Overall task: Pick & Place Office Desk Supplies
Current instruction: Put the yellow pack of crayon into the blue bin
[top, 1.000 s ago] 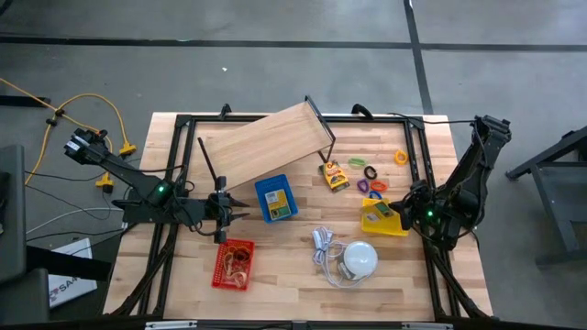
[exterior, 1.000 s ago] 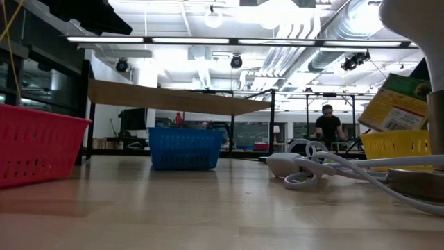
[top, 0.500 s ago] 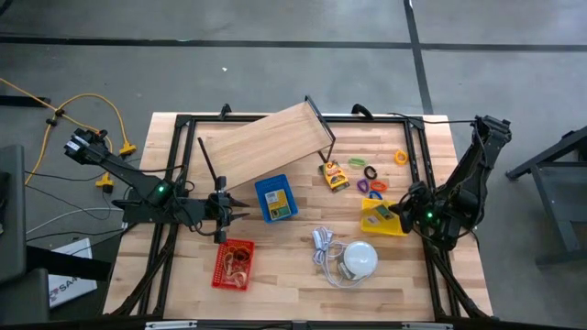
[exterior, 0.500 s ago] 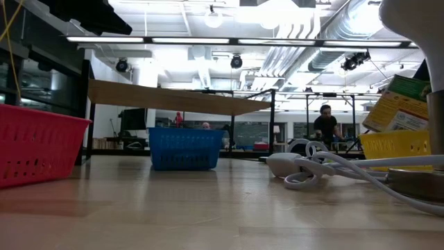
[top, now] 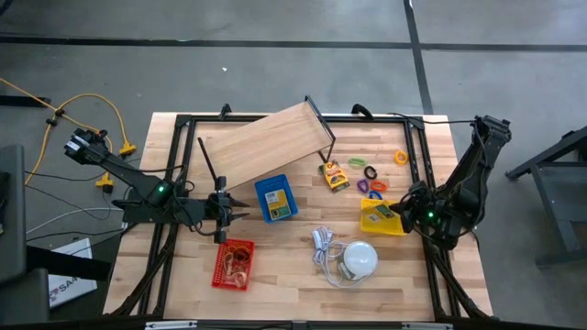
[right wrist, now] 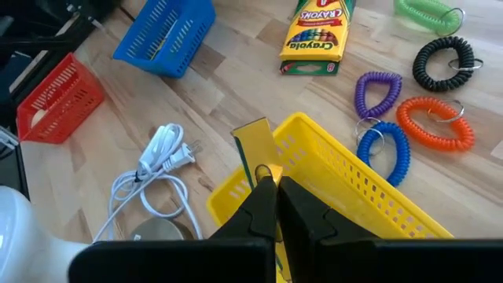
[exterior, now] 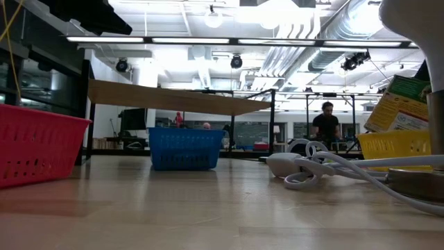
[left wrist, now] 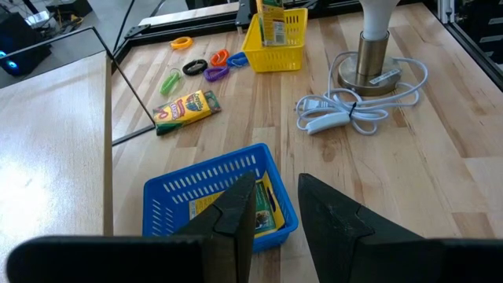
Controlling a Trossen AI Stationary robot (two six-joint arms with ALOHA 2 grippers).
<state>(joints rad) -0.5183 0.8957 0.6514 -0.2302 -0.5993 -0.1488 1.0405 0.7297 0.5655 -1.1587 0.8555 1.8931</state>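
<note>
White dome lamp (top: 359, 258) with cord (top: 323, 246) sits near the yellow basket (top: 385, 226). Right claw (right wrist: 271, 189), pressed together, pinches a yellow-green packet (right wrist: 255, 146) upright in the yellow basket. Blue basket (left wrist: 216, 189) holds 1 packet; red basket (top: 234, 264) holds tan bands. Crayon box (right wrist: 317, 34) and coiled rings (right wrist: 434, 122) lie on the table (top: 293, 275) beside it. Left claw (left wrist: 275, 204) hovers part open beside the blue basket.

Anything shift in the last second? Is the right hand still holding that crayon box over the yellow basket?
Yes. The right hand stays shut on the crayon box, which in the low view has tipped slightly. Everything else is as it was: the left hand waits beside the blue basket, and the second crayon box and coil rings lie untouched on the table.
</note>
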